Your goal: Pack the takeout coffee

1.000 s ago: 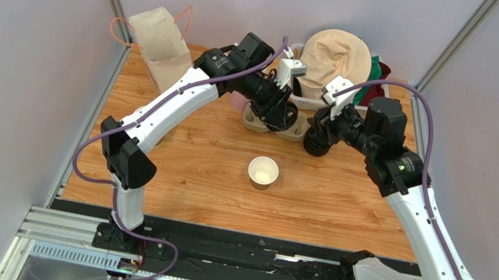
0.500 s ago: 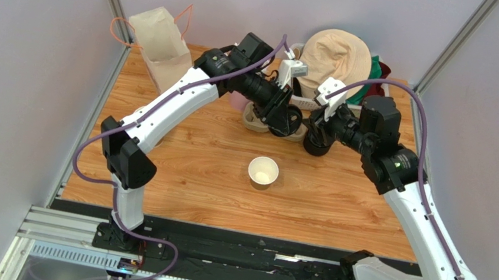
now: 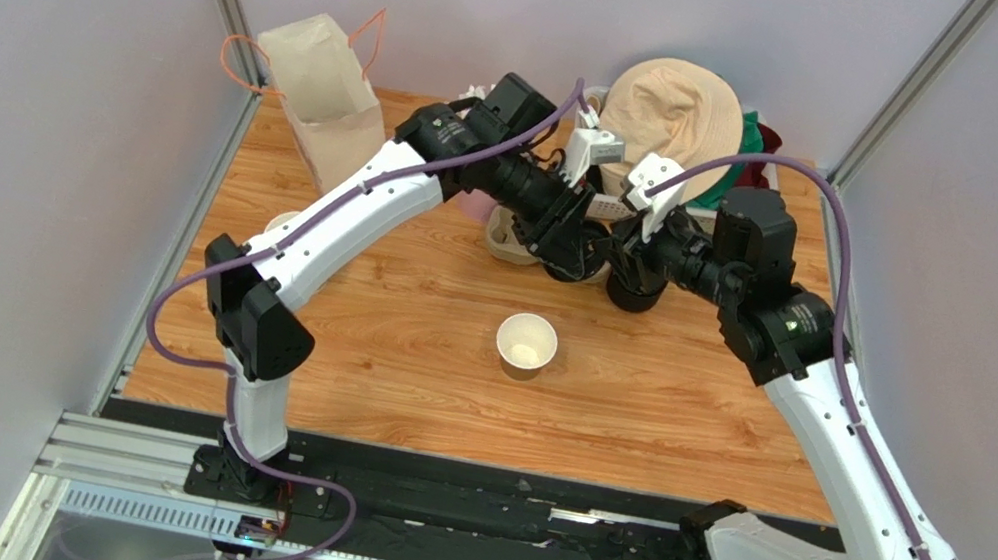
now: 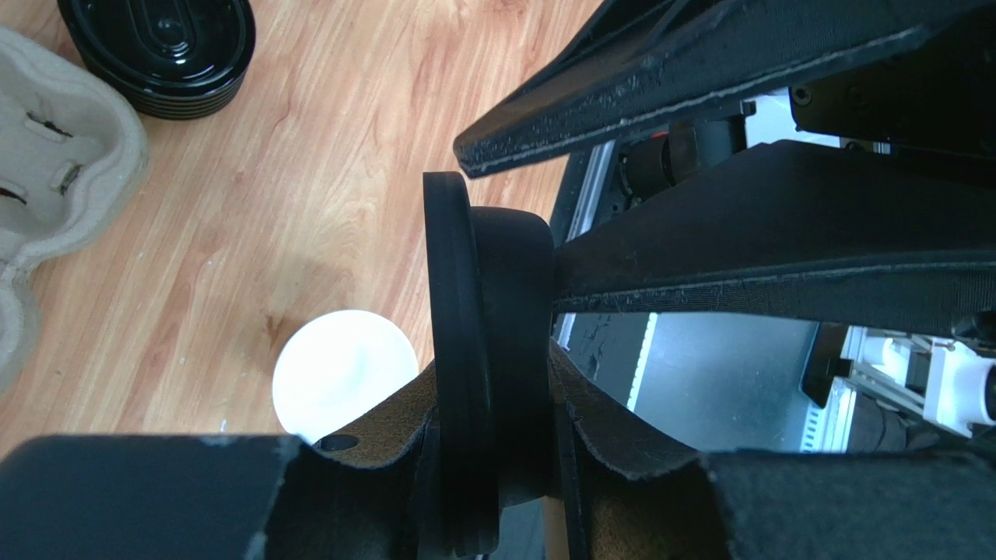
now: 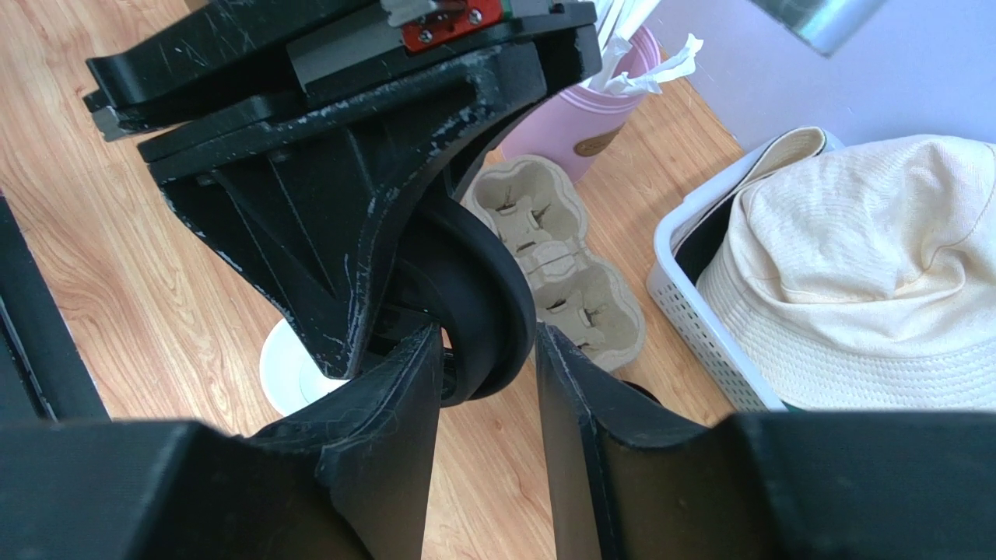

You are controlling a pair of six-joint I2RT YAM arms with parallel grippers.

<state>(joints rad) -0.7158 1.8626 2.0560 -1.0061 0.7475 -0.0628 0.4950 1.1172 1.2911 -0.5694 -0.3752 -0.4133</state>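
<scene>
The left tool [image 4: 491,391] clamps a black lid [image 4: 482,280] edge-on between its fingers. Left of the tool a white-inside cup [image 4: 345,371] stands on the table [image 4: 351,175]; beyond it, stacked lids [image 4: 158,53] and a pulp carrier [image 4: 53,175].

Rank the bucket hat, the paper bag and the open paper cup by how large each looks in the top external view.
Largest: bucket hat and paper bag, too alike to rank.
Smallest: open paper cup, clearly.
</scene>
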